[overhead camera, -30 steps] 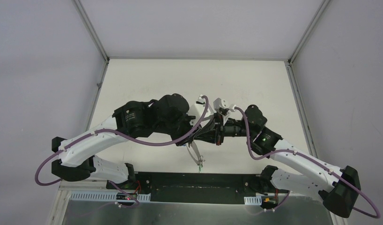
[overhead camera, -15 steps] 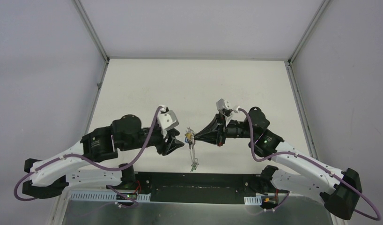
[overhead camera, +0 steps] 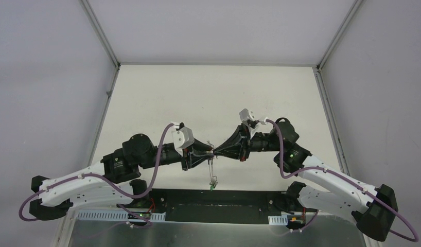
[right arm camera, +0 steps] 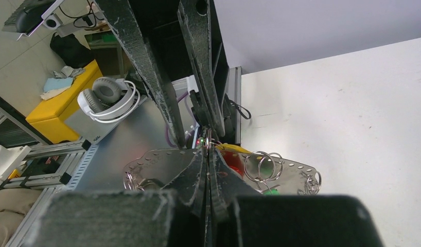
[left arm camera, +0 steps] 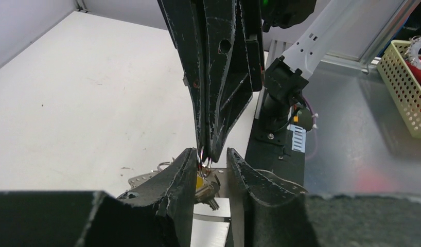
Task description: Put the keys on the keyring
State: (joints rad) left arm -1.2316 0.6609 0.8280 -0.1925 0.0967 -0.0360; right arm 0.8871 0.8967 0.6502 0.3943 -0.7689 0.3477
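R hand (overhead camera: 216,150), closed, pinched keyring (overhead camera: 212,171) midair; L hand (overhead camera: 204,154) stood open around yellow key (left arm camera: 200,183). Best: close squarely on key head, no tugging.

In the right wrist view, the right pincer (right arm camera: 207,152) hides the middle of the keyring (right arm camera: 296,168) from you; the keys (right arm camera: 238,157) show only as coloured scraps. From above, at lower centre, they're too small to count.
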